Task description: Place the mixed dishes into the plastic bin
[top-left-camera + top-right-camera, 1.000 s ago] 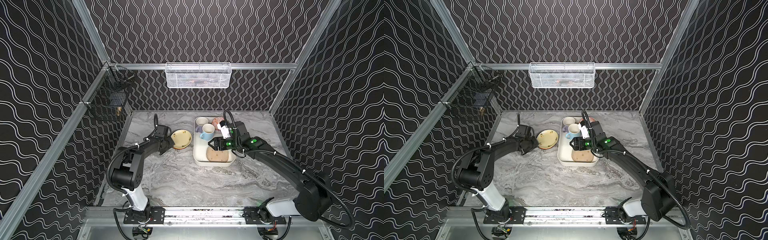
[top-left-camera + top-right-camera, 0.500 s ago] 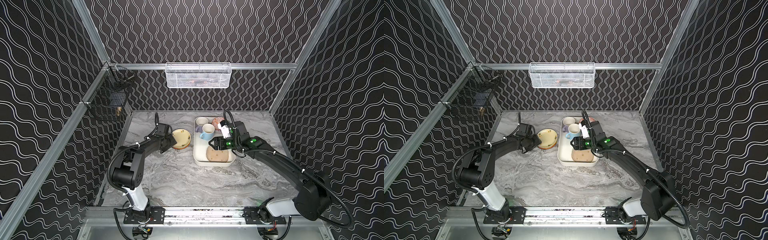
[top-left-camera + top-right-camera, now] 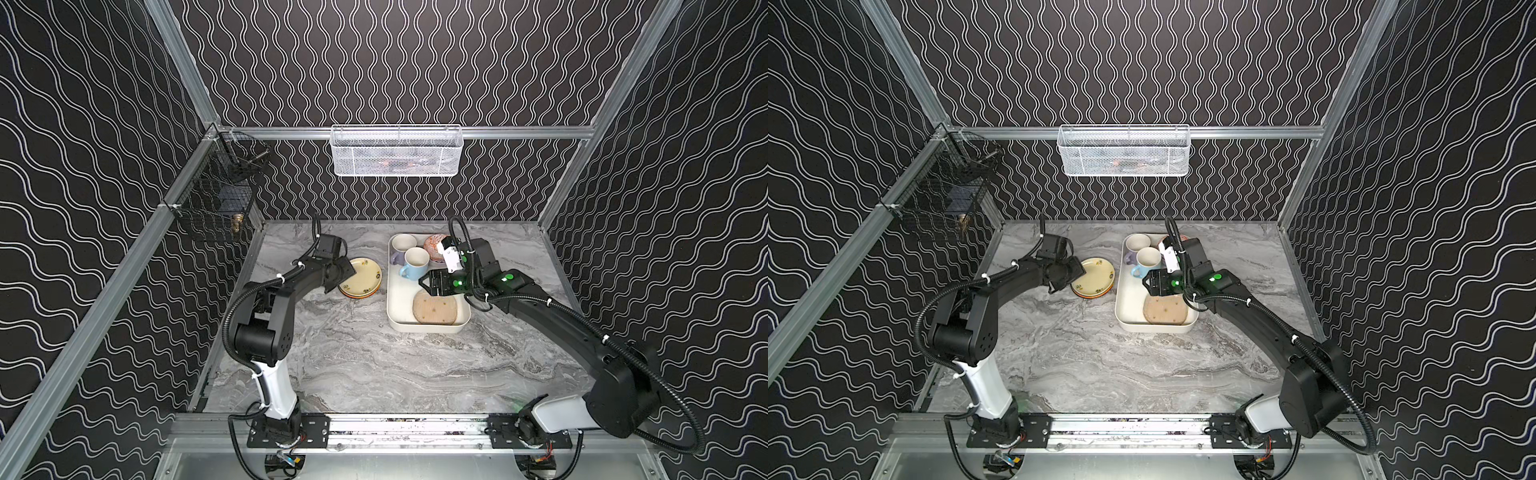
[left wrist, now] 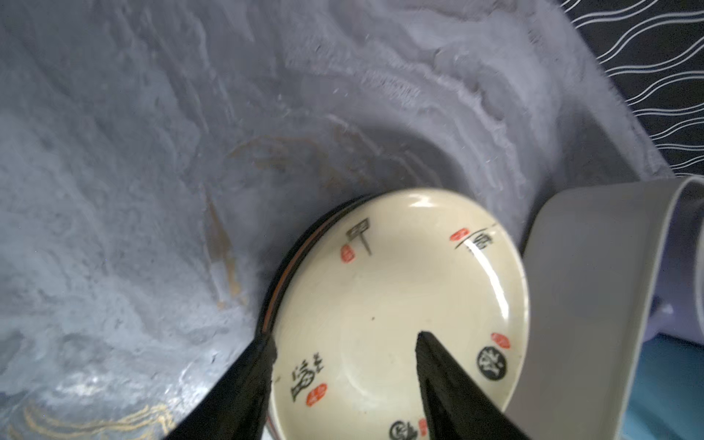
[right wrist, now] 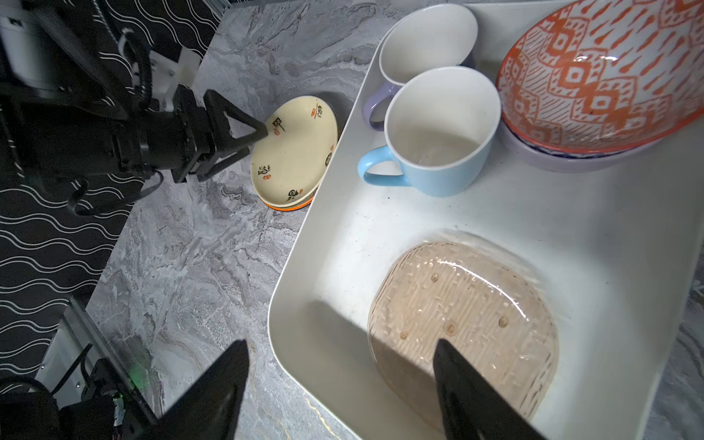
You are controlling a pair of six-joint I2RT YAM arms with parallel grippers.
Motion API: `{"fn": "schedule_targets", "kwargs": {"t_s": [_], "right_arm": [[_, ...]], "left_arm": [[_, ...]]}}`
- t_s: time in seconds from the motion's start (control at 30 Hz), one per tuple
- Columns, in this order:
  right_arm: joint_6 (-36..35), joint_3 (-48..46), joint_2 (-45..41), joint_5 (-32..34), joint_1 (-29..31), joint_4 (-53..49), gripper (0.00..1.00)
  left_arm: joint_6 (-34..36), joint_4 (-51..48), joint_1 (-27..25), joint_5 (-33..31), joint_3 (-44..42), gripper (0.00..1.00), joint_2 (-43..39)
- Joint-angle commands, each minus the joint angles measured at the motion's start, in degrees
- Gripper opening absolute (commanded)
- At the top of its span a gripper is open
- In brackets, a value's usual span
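Observation:
A pale yellow plate (image 3: pixel 360 277) (image 3: pixel 1093 280) lies on top of a small stack with an orange plate (image 5: pixel 284 207) beneath, on the marble just left of the plastic bin (image 3: pixel 399 299) (image 5: pixel 381 228). My left gripper (image 3: pixel 347 274) (image 4: pixel 343 337) is open at the plate's rim, one finger outside the edge and one over the plate's inside. The bin holds a light-blue mug (image 5: pixel 438 133), a lilac mug (image 5: pixel 426 38), an orange-patterned bowl (image 5: pixel 594 68) nested in a lavender bowl (image 5: pixel 571 160), and a brownish glass plate (image 5: pixel 464 324). Over the bin's near half hovers my right gripper (image 3: pixel 430 284) (image 5: pixel 339 343), open and empty.
A white wire-mesh basket (image 3: pixel 397 151) hangs on the back wall and a black wire basket (image 3: pixel 216 203) on the left wall. The plate stack sits almost against the bin's left wall. Grey marble tabletop (image 3: pixel 374 365) stretches toward the front rail.
My left gripper's jaws have spread apart at the pale yellow plate's rim, and the plate now rests flat on the stack. The right arm has not moved.

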Motion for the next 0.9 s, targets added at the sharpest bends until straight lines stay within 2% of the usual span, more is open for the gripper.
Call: {"fn": "schedule_targets", "kwargs": {"t_s": [0.0, 0.17, 0.27, 0.37, 0.5, 0.67, 0.8, 0.87], "right_arm": [[-1.1, 1.5, 1.3, 0.4, -0.2, -0.5, 0.77], [-1.0, 2.9, 2.4, 0.5, -0.7, -0.7, 0.77], [-1.3, 3.5, 2.6, 0.6, -1.2, -1.1, 0.77], [-1.4, 3.6, 2.6, 1.1, -1.7, -1.4, 0.77], [-1.4, 3.4, 2.4, 1.2, -2.4, -1.8, 0.77], [-1.2, 3.4, 3.0, 0.4, -3.1, -1.6, 0.77], [-1.1, 3.6, 3.4, 0.4, -3.2, -1.6, 0.77], [-1.1, 3.5, 3.5, 0.4, -3.4, -1.6, 0.77]], "left_arm": [[1.6, -2.5, 0.1, -1.7, 5.8, 0.64, 2.5], [5.1, -6.7, -0.4, -6.4, 18.2, 0.65, 10.3], [6.5, -10.8, -0.4, -6.9, 26.2, 0.65, 16.1], [7.2, -10.0, -0.5, -7.9, 29.3, 0.67, 18.8], [8.7, -13.7, -0.5, -8.2, 36.9, 0.67, 24.4], [9.8, -12.7, -0.5, -6.7, 39.9, 0.68, 27.9], [10.7, -16.7, -0.6, -4.2, 46.7, 0.67, 33.0], [10.8, -16.9, -0.9, -3.6, 46.7, 0.66, 33.5]]}}
